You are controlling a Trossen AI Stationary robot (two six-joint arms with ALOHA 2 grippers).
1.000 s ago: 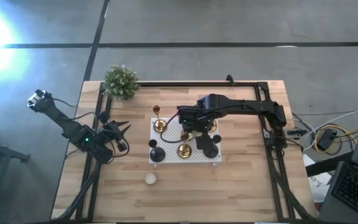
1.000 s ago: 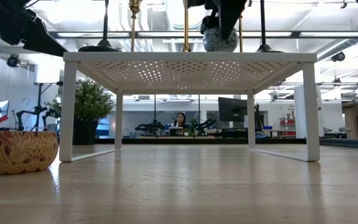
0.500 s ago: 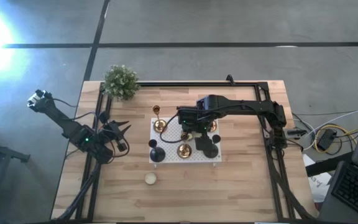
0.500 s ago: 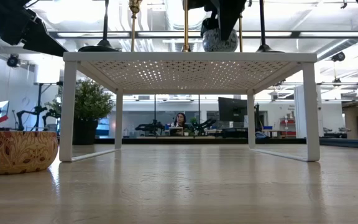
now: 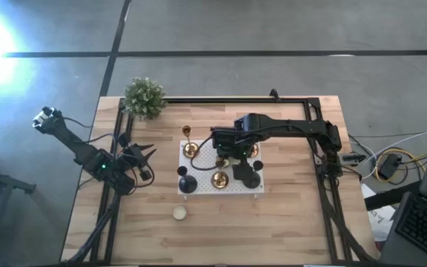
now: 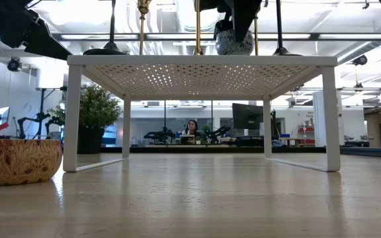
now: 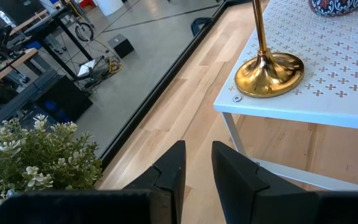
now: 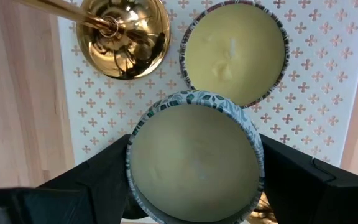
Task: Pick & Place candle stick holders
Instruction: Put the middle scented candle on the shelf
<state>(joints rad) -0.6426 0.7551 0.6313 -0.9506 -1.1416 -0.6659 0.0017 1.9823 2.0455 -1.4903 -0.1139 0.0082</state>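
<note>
- Brass candle stick holders on the white perforated rack at table centre: one near the rack's far-left corner, one toward the near edge, a third partly hidden under the right arm.
- Black thin-stemmed holders: one at the near-left corner, standing fully on the rack; another toward the near-right.
- In the left wrist view, brass base close to the rack's corner, stem upright.
- Right gripper above the rack, fingers clamped on either side of a patterned candle tin full of pale wax; in the low view the tin hangs just clear of the rack top.
- A second wax-filled tin on the rack, rims near touching in the right wrist view; brass base just beside both. Tight room there.
- Left gripper parked over the table's left side, well apart from the rack; fingers slightly parted, nothing between.
- Open wood on the near side of the table, only a small cream candle there.
- Potted plant at the far-left corner.
- Under the rack, clear passage between the legs; patterned bowl low at the left in the low view.
</note>
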